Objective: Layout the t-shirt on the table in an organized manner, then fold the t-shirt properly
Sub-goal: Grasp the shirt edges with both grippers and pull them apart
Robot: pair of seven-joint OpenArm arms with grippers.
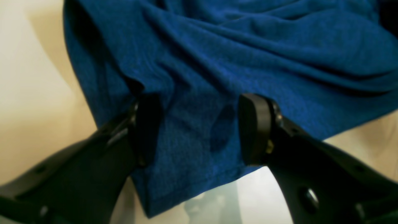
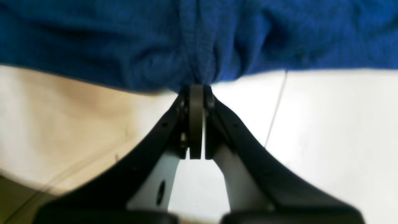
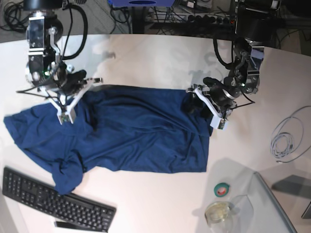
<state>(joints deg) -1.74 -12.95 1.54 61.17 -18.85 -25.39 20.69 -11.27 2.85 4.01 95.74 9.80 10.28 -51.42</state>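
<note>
The dark blue t-shirt [image 3: 141,131] lies spread and wrinkled across the white table [image 3: 160,58], with one sleeve bunched near the keyboard. In the base view my right gripper [image 3: 85,103] is at the shirt's upper left edge. The right wrist view shows this gripper [image 2: 196,90] shut, pinching a gathered fold of the t-shirt [image 2: 199,46] just above the table [image 2: 326,130]. My left gripper [image 3: 195,109] is at the shirt's upper right corner. In the left wrist view it [image 1: 200,130] stands open, its black fingers [image 1: 255,127] straddling a corner of the t-shirt [image 1: 217,62] without closing on it.
A black keyboard [image 3: 53,201] lies at the front left, touching the shirt's bunched sleeve. A green tape roll [image 3: 222,189] and a clear cup [image 3: 217,212] sit at the front right beside a clear panel [image 3: 272,204]. A coiled white cable [image 3: 286,138] lies far right.
</note>
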